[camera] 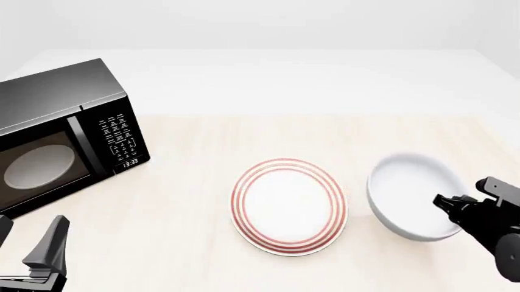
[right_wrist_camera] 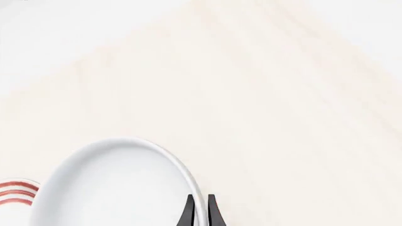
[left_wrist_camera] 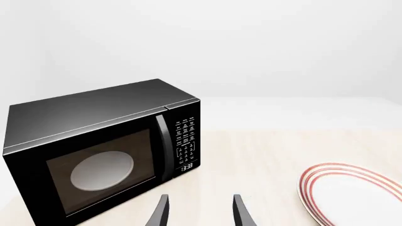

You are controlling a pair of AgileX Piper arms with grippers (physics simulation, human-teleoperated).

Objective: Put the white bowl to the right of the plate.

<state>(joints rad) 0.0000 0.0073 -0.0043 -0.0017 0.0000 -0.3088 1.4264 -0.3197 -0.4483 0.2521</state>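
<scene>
Bowl (camera: 410, 196): centre-right of front frame, upright, mouth up, just right of plate (camera: 288, 205), small gap between. Round, so no long axis, no heading; any rim point grips alike.

My right claw (camera: 445, 204) sits at bowl's right rim, lower right of frame. Wrist view: fingers (right_wrist_camera: 188, 213) straddle the rim wall, one inside, one outside, clenched on it. Whether bowl rests on table (camera: 243, 137) or hangs just above: can't tell.

Judgement: bowl already on correct side; next move is let go, lift clear.

Left claw (camera: 28, 243), lower left, near microwave (camera: 61, 134): spread, holding nothing, far from bowl. Right arm is nearer.
</scene>
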